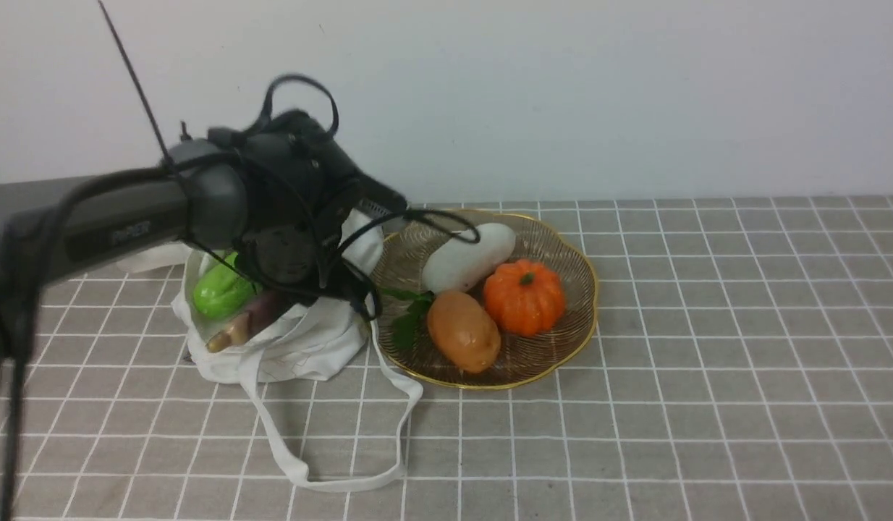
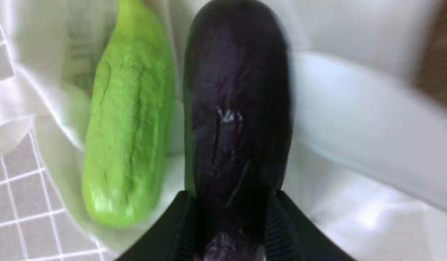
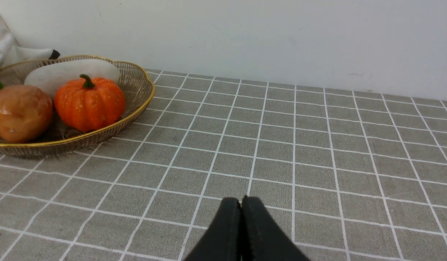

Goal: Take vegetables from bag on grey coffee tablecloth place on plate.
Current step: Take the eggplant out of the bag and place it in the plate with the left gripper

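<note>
The off-white bag (image 1: 302, 347) lies open on the tablecloth (image 1: 707, 362), left of the amber plate (image 1: 581, 318). The green gourd (image 1: 221, 293) and the dark purple eggplant (image 1: 251, 318) lie side by side in the bag's mouth. My left arm's wrist (image 1: 287, 210) hangs over the bag and hides its gripper in the front view. In the left wrist view my left gripper (image 2: 230, 232) is shut on the eggplant (image 2: 238, 108), with a finger on each side of it. The gourd (image 2: 129, 127) lies beside it. My right gripper (image 3: 241, 217) is shut and empty, low over the cloth.
The plate holds a white oblong vegetable (image 1: 467, 257), an orange pumpkin (image 1: 525, 297), a brown potato (image 1: 463, 331) and a green leaf (image 1: 410, 318). The bag's strap (image 1: 331, 477) loops toward the front. A white wall stands behind the table.
</note>
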{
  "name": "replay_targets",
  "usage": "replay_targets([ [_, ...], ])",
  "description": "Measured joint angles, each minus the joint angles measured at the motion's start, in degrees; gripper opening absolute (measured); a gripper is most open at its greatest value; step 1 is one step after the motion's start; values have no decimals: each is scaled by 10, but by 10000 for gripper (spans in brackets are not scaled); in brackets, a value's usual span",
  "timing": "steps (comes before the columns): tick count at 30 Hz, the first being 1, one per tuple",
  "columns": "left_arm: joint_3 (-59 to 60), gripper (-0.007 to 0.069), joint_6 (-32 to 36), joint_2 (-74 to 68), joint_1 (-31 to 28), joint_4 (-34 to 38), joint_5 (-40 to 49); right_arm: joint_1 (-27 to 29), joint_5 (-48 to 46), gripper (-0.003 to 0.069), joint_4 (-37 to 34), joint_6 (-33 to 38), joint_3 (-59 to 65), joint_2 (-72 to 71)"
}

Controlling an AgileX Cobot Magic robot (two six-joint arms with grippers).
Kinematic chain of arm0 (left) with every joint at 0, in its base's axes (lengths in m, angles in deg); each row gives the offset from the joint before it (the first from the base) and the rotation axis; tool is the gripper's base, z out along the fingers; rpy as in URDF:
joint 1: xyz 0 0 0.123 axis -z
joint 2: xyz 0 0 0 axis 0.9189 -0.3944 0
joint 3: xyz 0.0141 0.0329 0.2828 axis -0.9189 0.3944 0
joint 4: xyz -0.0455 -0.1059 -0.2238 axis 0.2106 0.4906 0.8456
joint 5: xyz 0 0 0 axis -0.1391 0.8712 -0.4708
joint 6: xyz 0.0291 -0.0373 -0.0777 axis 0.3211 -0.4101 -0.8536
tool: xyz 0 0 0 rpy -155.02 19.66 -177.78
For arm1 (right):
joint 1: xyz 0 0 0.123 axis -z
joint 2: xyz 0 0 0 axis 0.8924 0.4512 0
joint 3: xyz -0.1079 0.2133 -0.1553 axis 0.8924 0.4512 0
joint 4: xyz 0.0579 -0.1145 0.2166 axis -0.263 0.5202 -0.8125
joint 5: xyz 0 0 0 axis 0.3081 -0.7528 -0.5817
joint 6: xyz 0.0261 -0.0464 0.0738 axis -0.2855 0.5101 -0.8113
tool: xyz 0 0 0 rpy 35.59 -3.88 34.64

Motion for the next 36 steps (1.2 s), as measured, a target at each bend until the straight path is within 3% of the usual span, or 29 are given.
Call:
replay_targets([
  [9, 0, 225, 26, 106, 5, 56, 125, 0, 0, -15, 0, 0, 0, 0],
  [14, 0, 225, 36, 169, 6, 174, 121, 0, 0, -15, 0, 0, 0, 0],
  [16, 0, 225, 50, 172, 13, 229, 86, 0, 0, -15, 0, 0, 0, 0],
  [21, 0, 225, 80, 137, 35, 282, -22, 0, 0, -15, 0, 4, 0, 0],
  [29, 0, 225, 167, 31, 45, 273, -238, 0, 0, -15, 0, 10, 0, 0],
  [36, 0, 225, 200, -5, 45, 261, -281, 0, 0, -15, 0, 10, 0, 0],
])
